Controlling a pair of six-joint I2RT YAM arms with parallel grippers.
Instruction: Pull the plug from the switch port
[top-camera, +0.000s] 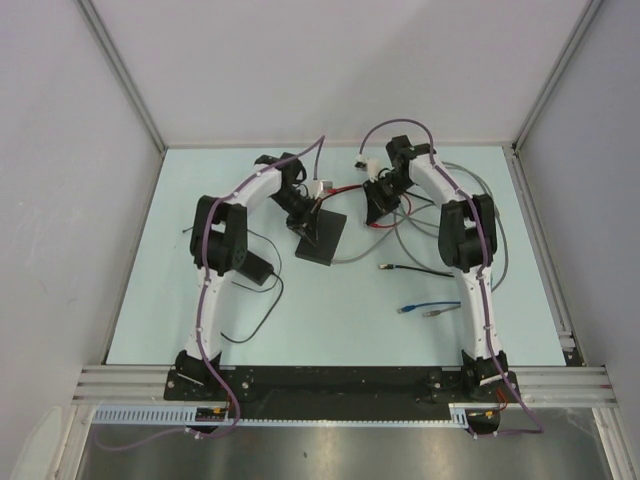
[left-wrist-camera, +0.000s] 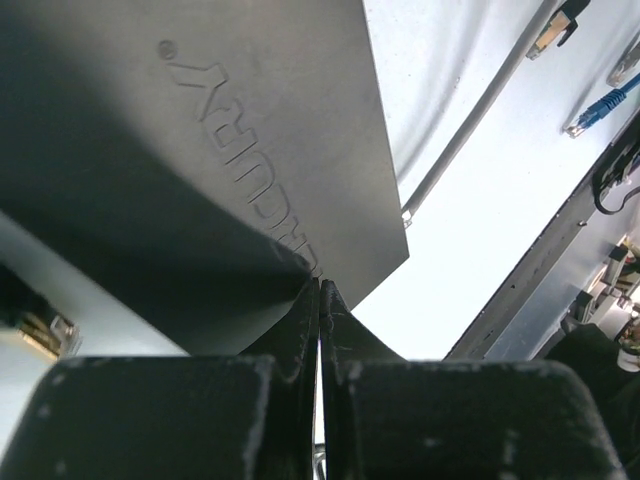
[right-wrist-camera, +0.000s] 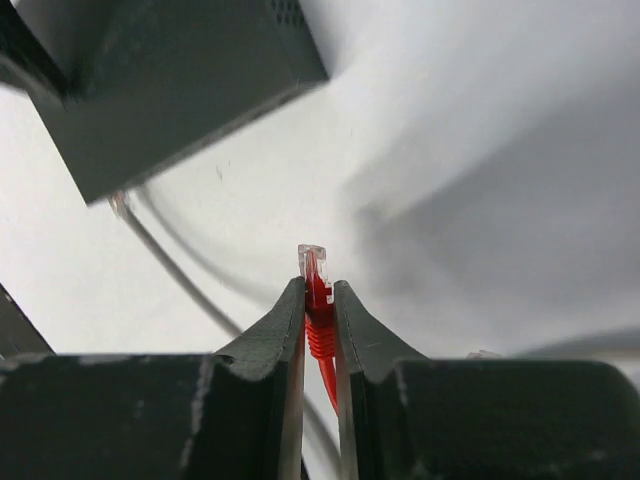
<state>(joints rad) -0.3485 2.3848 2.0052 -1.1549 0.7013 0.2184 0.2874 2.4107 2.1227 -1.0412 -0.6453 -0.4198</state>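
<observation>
Our right gripper (right-wrist-camera: 319, 288) grips the red plug (right-wrist-camera: 315, 272), free of the switch (right-wrist-camera: 170, 90) at upper left. Our clenched left gripper (left-wrist-camera: 320, 295) pins it; we retreat straight

Robotics lab test cell, probably. Pale green table (top-camera: 330, 335) boxed on three sides by plain grey panels (top-camera: 60, 200) set in aluminium profile posts (top-camera: 122, 80). Left arm (top-camera: 222, 240) and right arm (top-camera: 470, 250), white and black, bolted to a slotted aluminium rail (top-camera: 340, 378) at the near edge; toothed cable duct (top-camera: 330, 420) just below. Purple harness cable (top-camera: 205, 310) runs along each arm. Loose network gear on the table: black switch (top-camera: 328, 240), blue patch cable (top-camera: 425, 307), grey cable (top-camera: 503, 235).
</observation>
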